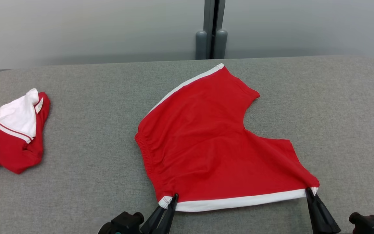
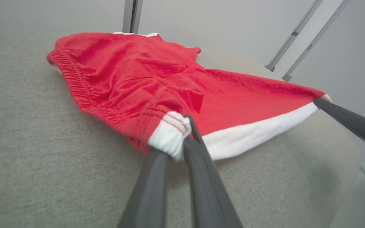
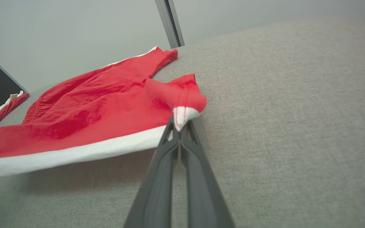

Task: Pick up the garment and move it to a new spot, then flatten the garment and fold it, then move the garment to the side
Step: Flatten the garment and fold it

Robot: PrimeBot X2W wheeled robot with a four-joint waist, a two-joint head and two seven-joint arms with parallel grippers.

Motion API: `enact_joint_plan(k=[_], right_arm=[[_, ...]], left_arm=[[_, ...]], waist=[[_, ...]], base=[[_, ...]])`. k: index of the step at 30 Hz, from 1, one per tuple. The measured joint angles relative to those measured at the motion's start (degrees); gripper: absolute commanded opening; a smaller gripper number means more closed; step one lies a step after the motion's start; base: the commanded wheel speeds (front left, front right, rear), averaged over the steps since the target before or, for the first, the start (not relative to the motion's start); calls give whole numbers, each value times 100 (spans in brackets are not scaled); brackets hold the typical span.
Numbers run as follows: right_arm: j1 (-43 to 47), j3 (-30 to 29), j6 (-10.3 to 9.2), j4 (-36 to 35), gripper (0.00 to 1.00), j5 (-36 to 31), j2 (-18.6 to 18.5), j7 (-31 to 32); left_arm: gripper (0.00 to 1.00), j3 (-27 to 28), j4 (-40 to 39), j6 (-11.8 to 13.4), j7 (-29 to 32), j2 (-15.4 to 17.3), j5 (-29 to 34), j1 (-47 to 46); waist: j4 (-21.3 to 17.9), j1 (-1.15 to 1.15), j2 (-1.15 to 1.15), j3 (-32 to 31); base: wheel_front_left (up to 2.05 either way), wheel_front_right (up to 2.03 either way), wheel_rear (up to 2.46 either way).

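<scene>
The garment point(image 1: 206, 139) is a pair of red shorts with white side stripes, spread on the grey table point(image 1: 86, 143). My left gripper point(image 1: 173, 199) is shut on the near left corner by the waistband, and in the left wrist view its fingers point(image 2: 198, 148) pinch the white striped corner of the garment point(image 2: 144, 82). My right gripper point(image 1: 311, 191) is shut on the near right hem corner. In the right wrist view that gripper point(image 3: 180, 126) holds the white tip of the garment point(image 3: 106, 104). The near white edge is stretched taut between both grippers, slightly off the table.
A second red and white garment point(image 1: 11, 133) lies crumpled at the table's left edge. A grey post point(image 1: 211, 29) stands behind the table's far edge. Bare grey table point(image 1: 336, 113) extends to the right of the shorts.
</scene>
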Motion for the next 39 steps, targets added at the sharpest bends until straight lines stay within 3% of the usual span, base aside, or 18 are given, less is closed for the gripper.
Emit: enact_joint_plan(k=[8, 16, 23, 32, 39], right_arm=[[-519, -167, 0, -59, 0, 37, -167, 3], [-1893, 70, 0, 246, 0, -81, -387, 141], [-3277, 353, 0, 1152, 0, -174, -613, 242], [-5104, 720, 1, 2454, 0, -339, -988, 552], [-6256, 1092, 1, 3578, 0, -569, -1021, 561]], left_arm=[[0, 57, -57, -2, 1, -94, -9, -230], [0, 202, -57, -10, 0, -197, -63, -881], [0, 391, 205, -11, 0, -337, -213, -1589], [0, 108, 828, -27, 0, -505, -437, -2707], [0, 19, 1154, -33, 0, -564, -485, -3309]], waist=[[125, 0, 1, 131], [253, 1, 1, 442], [555, 1, 2, 744], [1013, 2, 2, 1293], [1256, 2, 3, 1780]], base=[[0, 0, 0], [0, 0, 0], [0, 0, 0], [0, 0, 0], [0, 0, 0]])
